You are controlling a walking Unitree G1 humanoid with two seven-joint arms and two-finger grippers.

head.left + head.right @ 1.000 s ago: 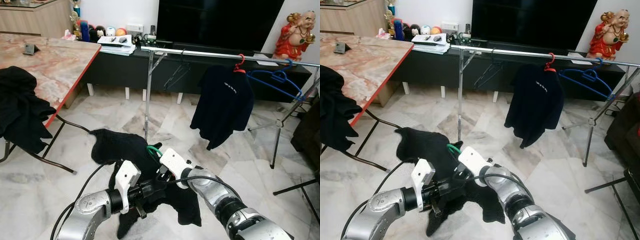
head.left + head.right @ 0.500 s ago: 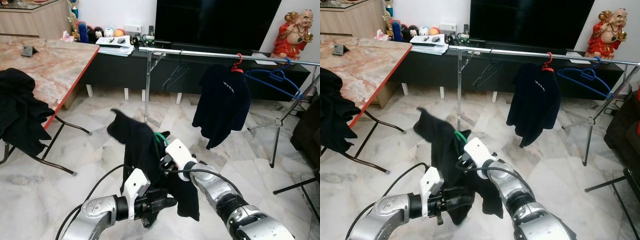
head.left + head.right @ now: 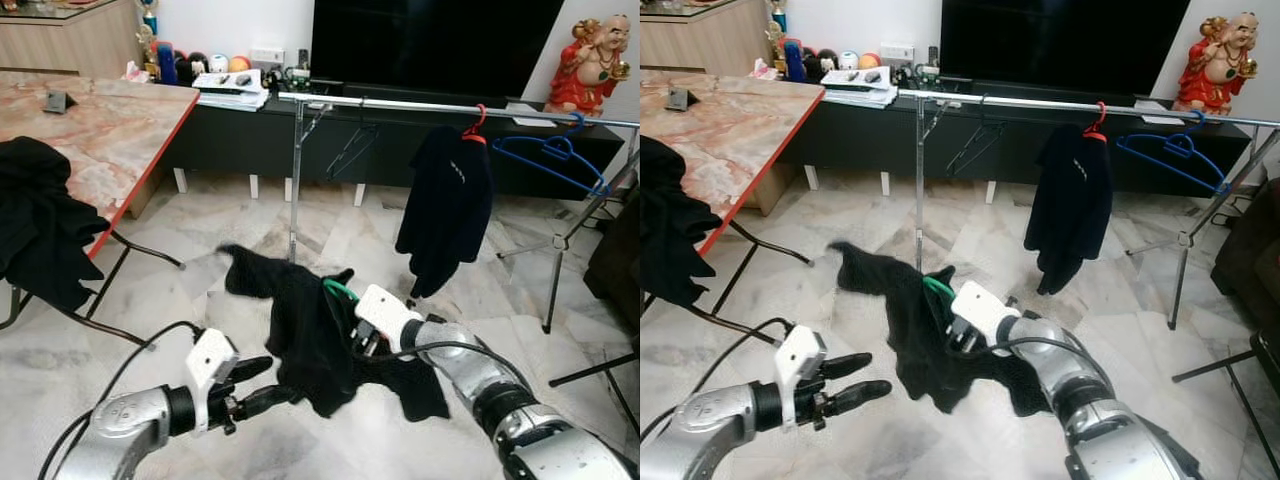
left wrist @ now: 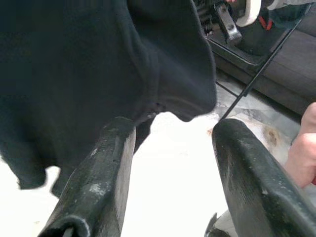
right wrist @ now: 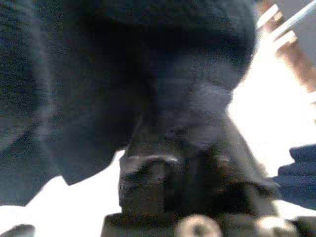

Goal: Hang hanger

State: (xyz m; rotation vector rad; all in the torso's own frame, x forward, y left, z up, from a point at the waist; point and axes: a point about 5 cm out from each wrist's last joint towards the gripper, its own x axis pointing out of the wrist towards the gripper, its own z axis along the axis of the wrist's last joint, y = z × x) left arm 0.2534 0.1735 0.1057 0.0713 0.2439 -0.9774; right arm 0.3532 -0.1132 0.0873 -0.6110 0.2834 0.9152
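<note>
My right fingers [image 3: 358, 338] are clamped on a green plastic hanger [image 3: 340, 291] that carries a limp black knitted garment [image 3: 310, 335]. I hold it out in front of me above the pale marble floor [image 3: 200, 310]. The hanger's green hook pokes up just beside my white wrist housing, and the garment drapes down from it, one sleeve trailing out toward my left. In my right wrist view the dark cloth [image 5: 123, 74] is bunched right over the fingers.

My left fingers [image 3: 845, 382] are apart and grip nothing. They hang low and just to the left of the garment's lower edge. In the left wrist view the two black pads [image 4: 101, 182] stand wide, with the garment's hem [image 4: 123, 64] hanging right above one of them; I cannot tell whether it touches.

Ahead of me a long silver metal clothes rail [image 3: 400, 103] runs across the room on thin legs. On it hang a dark T-shirt on a red hanger [image 3: 447, 200], a bare blue plastic hanger [image 3: 550, 160] farther right and a bare black hanger [image 3: 352, 148] nearer the left post. The green hanger is well short of the rail and below it.

To my left stands a marble-topped worktop with a red edge [image 3: 110, 130], with another black garment [image 3: 40, 220] slumped over its near corner.
</note>
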